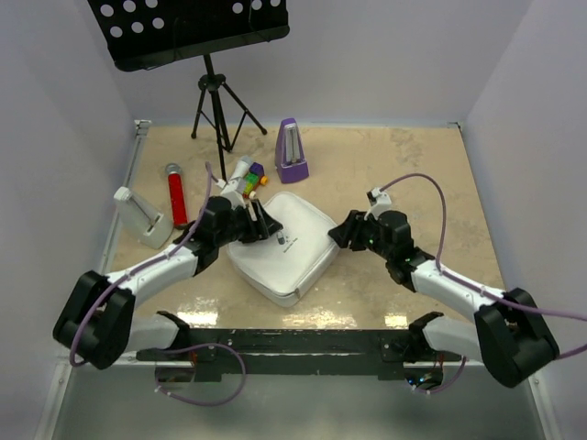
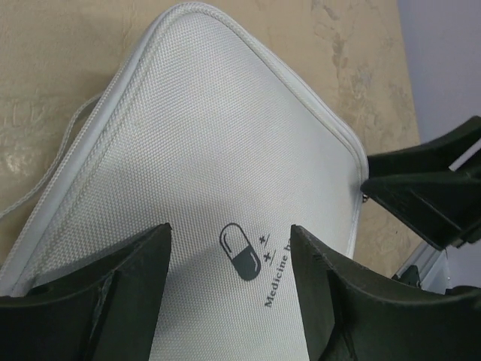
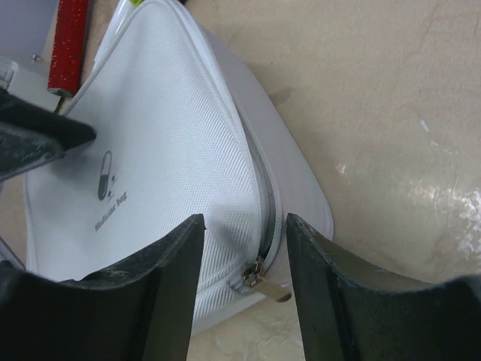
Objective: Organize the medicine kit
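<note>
My right end effector point(image 3: 244, 226) stands open astride the small silver zipper pull point(image 3: 259, 284) of the white rounded-square fabric medicine kit point(image 1: 293, 261), which lies closed at the middle of the beige bench point(image 1: 413, 183). I'd pinch the pull squarely, then drag it along the seam while my open left end effector point(image 2: 229, 233) steadies the lid.

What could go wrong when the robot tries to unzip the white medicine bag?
1. The zipper pull is small and sits low between the right gripper's open jaws, so they might pinch the fabric edge and miss it.
2. The left gripper is open over the lid and grips nothing. Unless it presses down, a tug on the zipper could slide the whole medicine bag across the table.
</note>
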`<act>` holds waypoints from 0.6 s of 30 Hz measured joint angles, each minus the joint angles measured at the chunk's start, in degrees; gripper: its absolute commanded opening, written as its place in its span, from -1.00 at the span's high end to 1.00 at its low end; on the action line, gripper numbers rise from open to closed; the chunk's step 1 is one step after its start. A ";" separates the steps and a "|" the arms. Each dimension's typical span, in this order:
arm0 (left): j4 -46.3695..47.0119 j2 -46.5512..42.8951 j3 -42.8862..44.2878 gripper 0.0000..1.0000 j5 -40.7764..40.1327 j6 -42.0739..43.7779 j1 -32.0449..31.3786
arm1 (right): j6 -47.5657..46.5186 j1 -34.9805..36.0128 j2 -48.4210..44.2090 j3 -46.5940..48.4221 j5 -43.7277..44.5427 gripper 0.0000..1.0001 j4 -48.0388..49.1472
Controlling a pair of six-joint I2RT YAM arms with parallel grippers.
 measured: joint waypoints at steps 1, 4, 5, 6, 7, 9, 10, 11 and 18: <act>-0.13 1.97 1.81 -0.38 -0.04 0.68 0.09 | 0.59 0.02 -1.97 -1.16 -0.13 -0.17 -0.44; -2.89 5.27 7.34 -0.58 -1.33 2.73 0.48 | 1.55 0.13 -6.08 -2.82 -0.13 -0.44 -2.67; -5.62 5.31 9.62 -0.65 -3.06 3.78 1.01 | 1.97 0.20 -7.34 -3.02 -0.11 -0.50 -3.43; -7.67 4.79 10.99 -0.71 -4.70 4.63 1.27 | 2.12 0.24 -7.91 -3.04 -0.09 -0.57 -3.78; -10.62 3.58 12.57 -0.73 -7.19 5.27 1.38 | 2.32 0.31 -8.39 -2.95 -0.04 -0.62 -4.09; -16.59 -1.29 13.99 -0.72 -12.31 6.03 1.62 | 2.45 0.37 -8.48 -2.54 0.22 -0.67 -5.03; -19.80 -4.98 13.97 -0.71 -14.64 6.01 1.62 | 2.43 0.37 -8.22 -2.14 0.57 -0.69 -5.62; -22.93 -9.22 13.62 -0.69 -16.70 5.68 1.64 | 2.36 0.37 -7.80 -1.60 1.16 -0.70 -6.10; -36.13 -38.62 1.64 -0.63 -19.39 -3.58 1.62 | -1.07 0.31 6.82 12.39 2.64 -0.68 -6.12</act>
